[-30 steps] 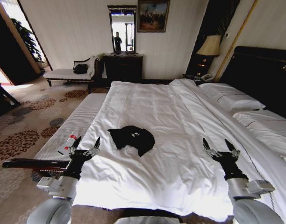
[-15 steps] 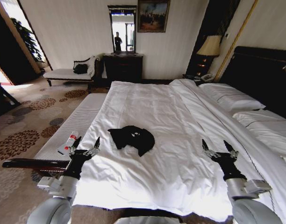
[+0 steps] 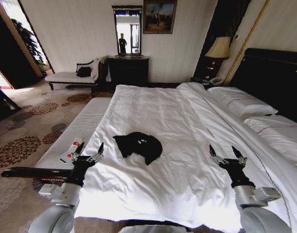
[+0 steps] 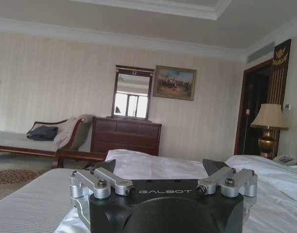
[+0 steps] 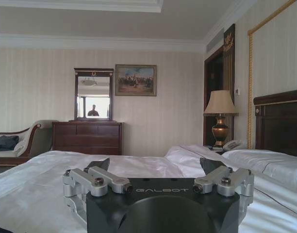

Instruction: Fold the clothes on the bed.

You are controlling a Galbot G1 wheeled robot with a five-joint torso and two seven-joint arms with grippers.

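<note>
A crumpled black T-shirt (image 3: pixel 138 144) lies in a heap near the middle of the white bed (image 3: pixel 187 184), unfolded and untouched. We hold our left hand (image 3: pixel 89 152) and right hand (image 3: pixel 224 154) open above the near edge, either side of it. We judge folding not begun; next comes reaching in to spread the cloth flat.

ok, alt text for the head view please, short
A crumpled black T-shirt lies unfolded on a large white bed. The left gripper and the right gripper, both open, hover either side of it, touching nothing. A white bench runs along the bed's left.
</note>
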